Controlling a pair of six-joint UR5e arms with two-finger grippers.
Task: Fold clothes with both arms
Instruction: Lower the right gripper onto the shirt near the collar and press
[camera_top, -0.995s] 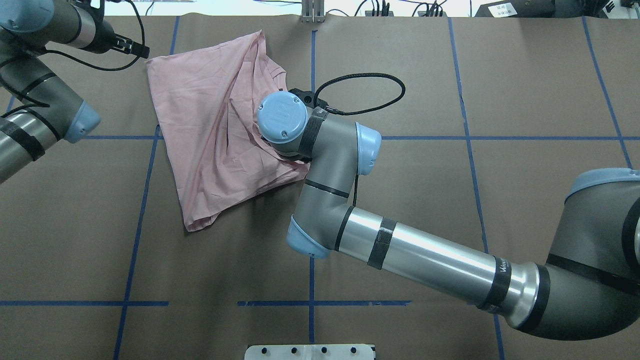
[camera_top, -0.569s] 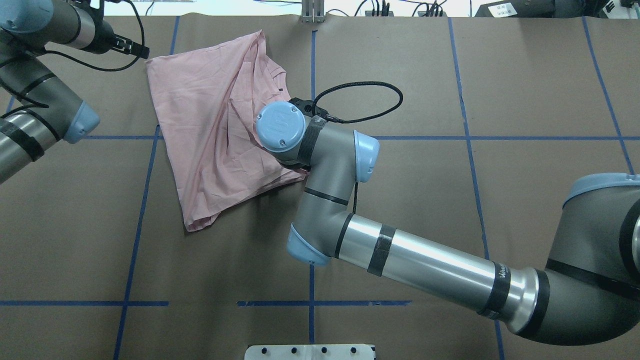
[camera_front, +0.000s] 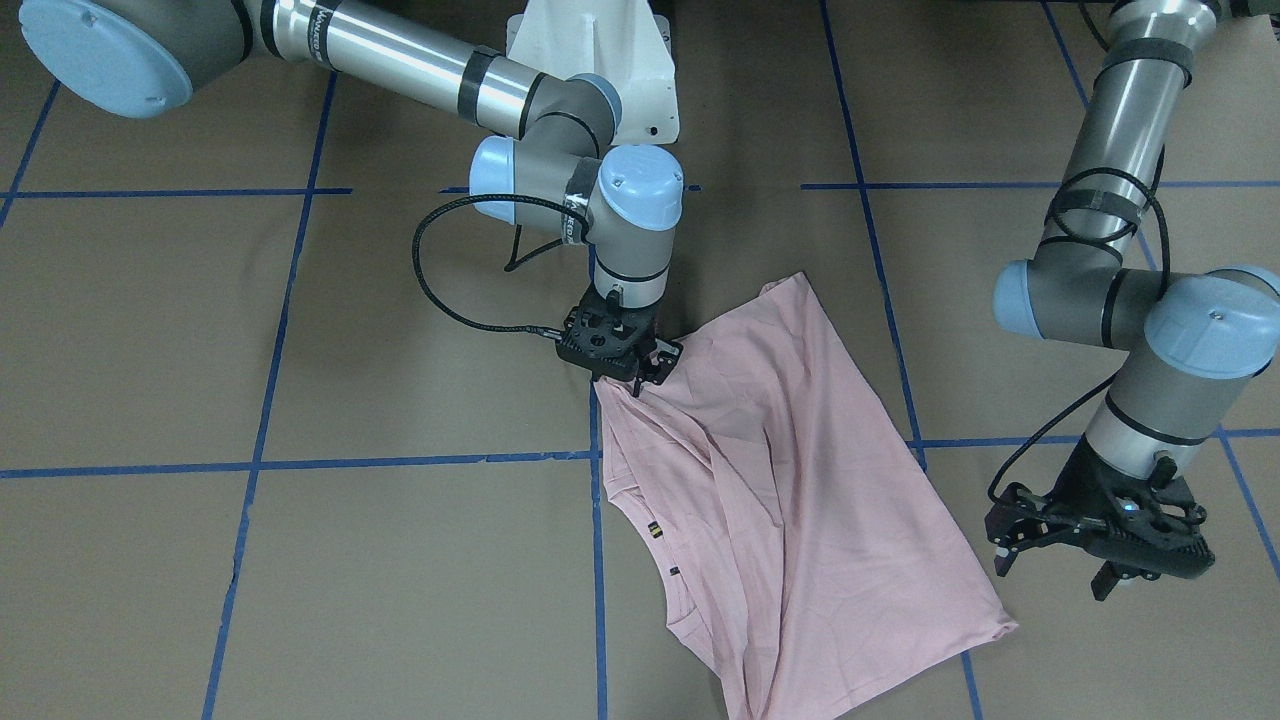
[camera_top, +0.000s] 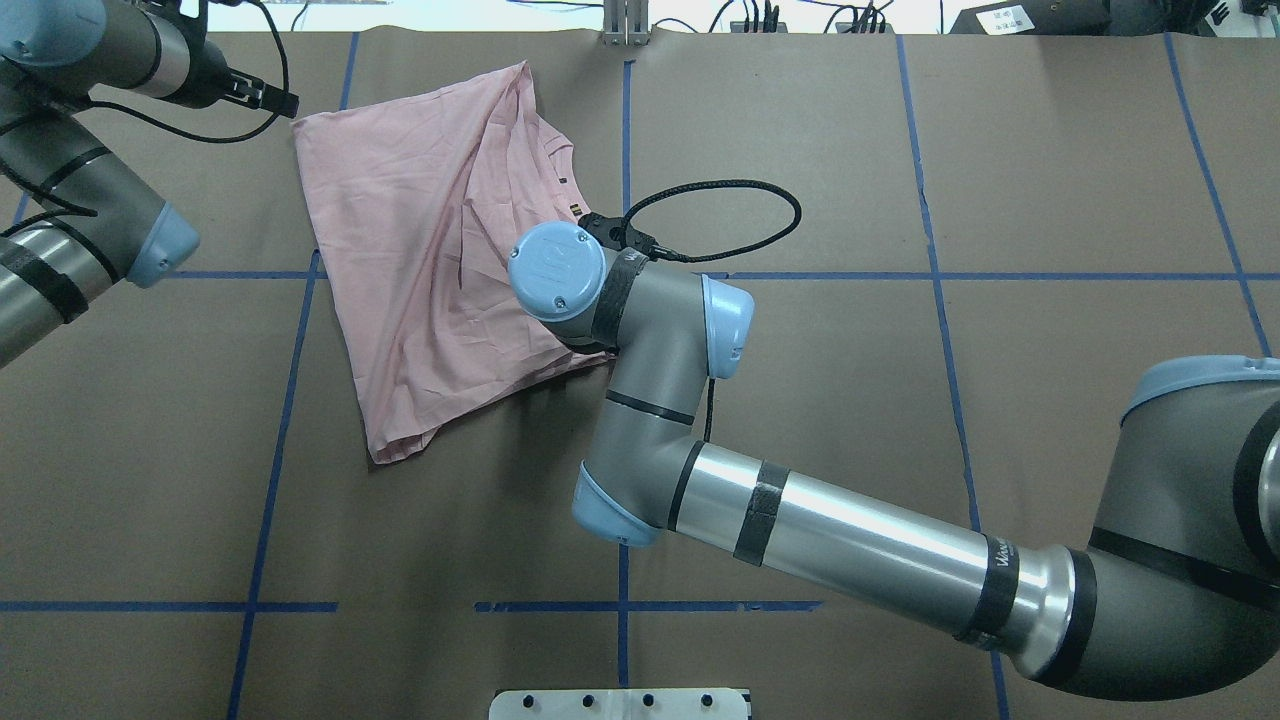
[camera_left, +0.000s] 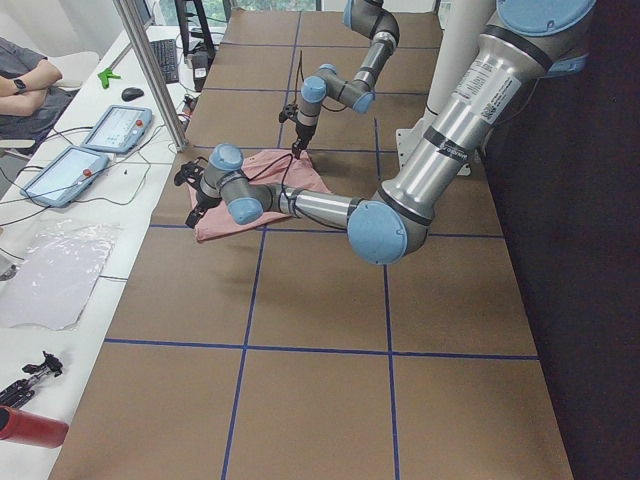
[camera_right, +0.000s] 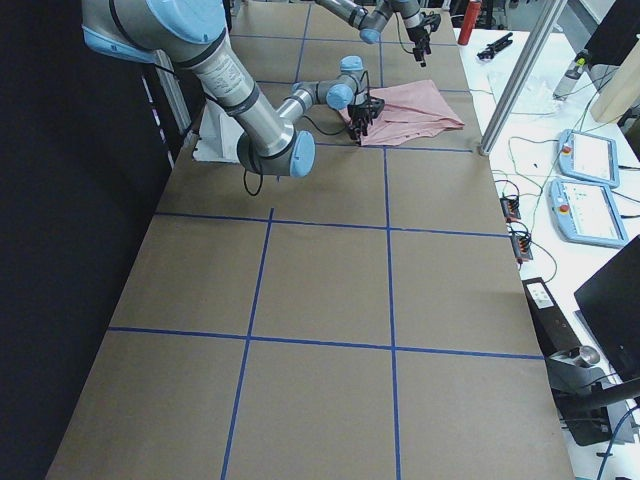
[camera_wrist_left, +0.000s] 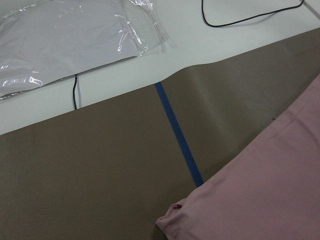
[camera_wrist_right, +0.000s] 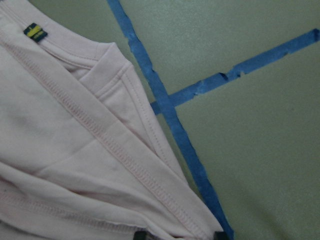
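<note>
The pale pink T-shirt (camera_front: 800, 500) (camera_top: 400, 250) lies rumpled and partly folded on the brown table, plain side up, with a small dark tag (camera_top: 577, 209) (camera_wrist_right: 35, 31) at its edge. My right gripper (camera_front: 637, 385) is closing on the shirt's edge on the robot's side, and the fabric rises to its tips. From overhead the right wrist (camera_top: 556, 270) hides that gripper. In the right wrist view, shirt seams (camera_wrist_right: 75, 150) fill the left half. My left gripper (camera_front: 1050, 572) (camera_top: 270, 97) hangs open just off the shirt's far corner (camera_front: 1005, 625), holding nothing.
Blue tape lines (camera_top: 625, 150) grid the brown table. The white pedestal base (camera_front: 600, 50) stands at the robot's side. A black cable loop (camera_top: 740, 200) hangs by the right wrist. Beyond the far edge lie a plastic sheet (camera_wrist_left: 65, 40) and tablets (camera_left: 115, 128); a person's arm (camera_left: 25, 85) shows.
My right wrist has moved down, toward the robot's side and slightly left, uncovering the small tag. The left arm has stayed still.
</note>
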